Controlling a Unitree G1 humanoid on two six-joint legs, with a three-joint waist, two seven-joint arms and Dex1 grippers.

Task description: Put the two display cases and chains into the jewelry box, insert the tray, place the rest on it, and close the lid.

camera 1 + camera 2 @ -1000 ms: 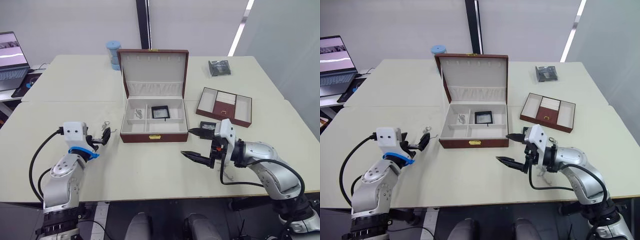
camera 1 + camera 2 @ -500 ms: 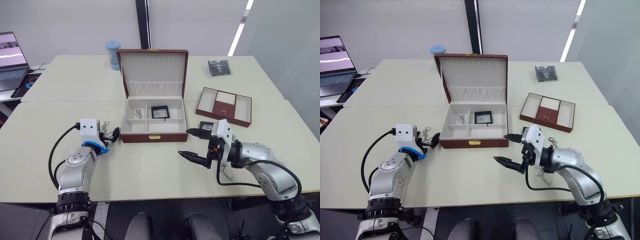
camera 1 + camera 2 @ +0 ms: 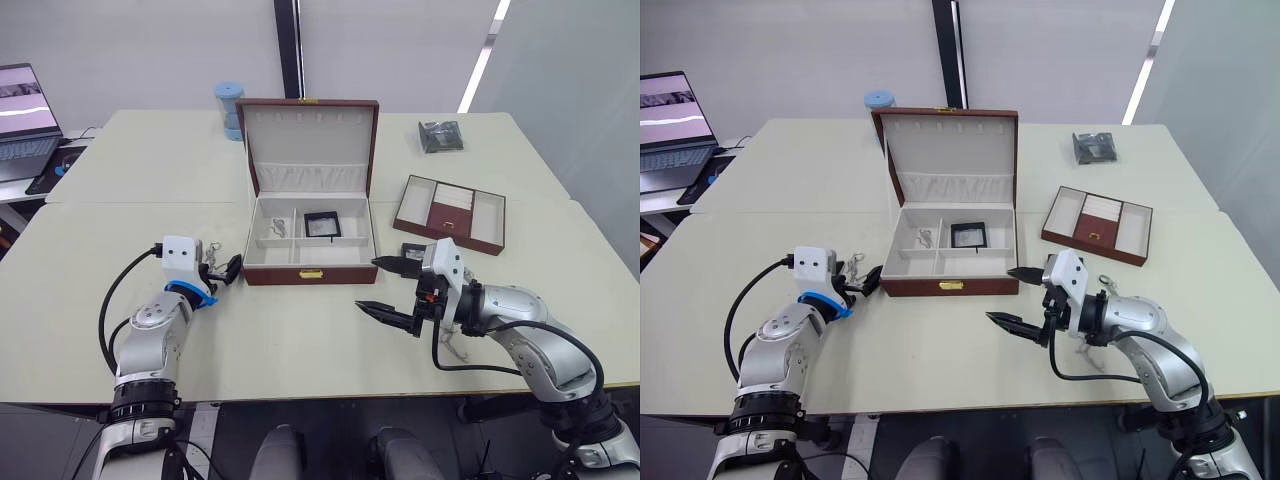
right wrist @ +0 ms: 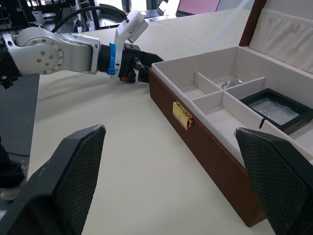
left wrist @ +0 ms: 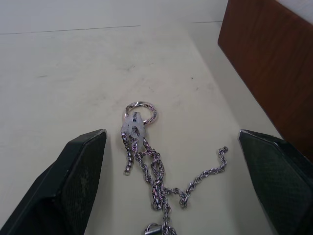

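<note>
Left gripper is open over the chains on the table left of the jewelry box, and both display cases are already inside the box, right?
Not quite. One display case lies in the jewelry box; the other still lies on the table right of it, as the left eye view shows. The left gripper is indeed open over the chains.

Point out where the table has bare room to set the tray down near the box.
Bare table runs along the front of the jewelry box, between the left gripper and right gripper. It is crowded left of the box, where chains lie, and right of it, around the tray and a display case.
</note>
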